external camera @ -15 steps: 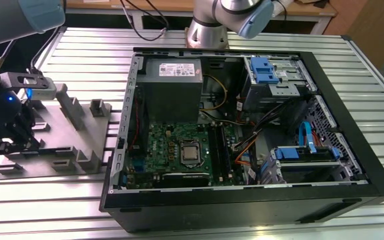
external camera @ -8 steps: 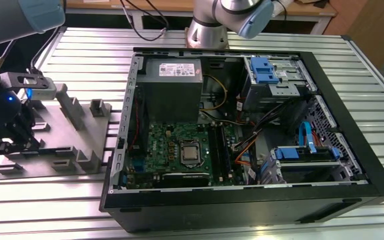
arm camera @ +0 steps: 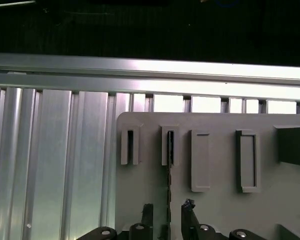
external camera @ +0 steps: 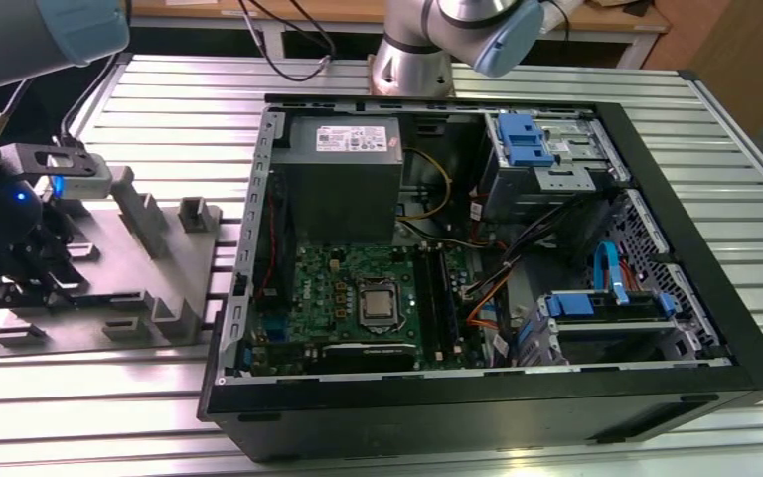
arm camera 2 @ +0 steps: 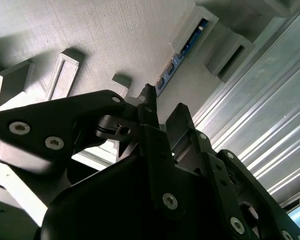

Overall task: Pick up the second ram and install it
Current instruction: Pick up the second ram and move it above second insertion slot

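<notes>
Black claw (arm camera: 167,215), matte grey fixture block (arm camera: 215,210), silver ribbed surface (arm camera: 55,165).
The second ram (arm camera 2: 184,51) is dark, its edge blue in the second wrist view; the black computer case (external camera: 488,407) shows a green board (external camera: 315,293) and blue latches (external camera: 521,139).

We can read no text, number or sign here. A white label (external camera: 343,138) sits on the grey power-supply box (external camera: 342,199) inside the open computer case (external camera: 488,397), but its print is too small for us to make out. Markings on the green motherboard (external camera: 315,298) are equally illegible.
</notes>
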Controlling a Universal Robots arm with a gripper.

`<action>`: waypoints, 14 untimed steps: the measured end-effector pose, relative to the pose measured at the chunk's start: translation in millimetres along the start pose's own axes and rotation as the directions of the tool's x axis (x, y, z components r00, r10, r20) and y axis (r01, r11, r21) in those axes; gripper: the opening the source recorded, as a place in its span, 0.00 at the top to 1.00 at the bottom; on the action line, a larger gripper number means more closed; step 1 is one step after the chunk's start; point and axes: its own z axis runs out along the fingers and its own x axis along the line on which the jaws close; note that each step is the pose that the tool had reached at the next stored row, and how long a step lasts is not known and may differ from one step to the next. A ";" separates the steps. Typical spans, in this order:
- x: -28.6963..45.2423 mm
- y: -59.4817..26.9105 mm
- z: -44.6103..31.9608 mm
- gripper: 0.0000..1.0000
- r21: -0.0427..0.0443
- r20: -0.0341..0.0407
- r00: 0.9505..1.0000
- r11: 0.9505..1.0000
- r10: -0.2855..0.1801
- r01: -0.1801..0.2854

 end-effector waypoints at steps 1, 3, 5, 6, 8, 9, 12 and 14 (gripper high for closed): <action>0.0 0.0 0.3 0.64 0.000 0.000 1.000 1.000 0.000 0.000; 0.1 -0.1 3.0 0.64 0.000 0.000 1.000 1.000 0.000 0.000; 0.1 -0.1 6.6 0.64 0.000 0.000 1.000 1.000 0.000 0.000; 0.1 -0.2 8.4 0.64 0.000 0.000 1.000 1.000 0.000 0.000; 0.0 -0.2 11.7 0.64 0.000 0.000 1.000 1.000 0.000 0.000; -0.4 -0.1 12.0 0.64 0.000 0.000 1.000 1.000 0.000 0.000; -1.1 0.0 13.0 0.64 0.000 0.000 1.000 1.000 0.000 0.000; -2.1 0.1 13.7 0.64 0.000 0.000 1.000 1.000 0.000 0.000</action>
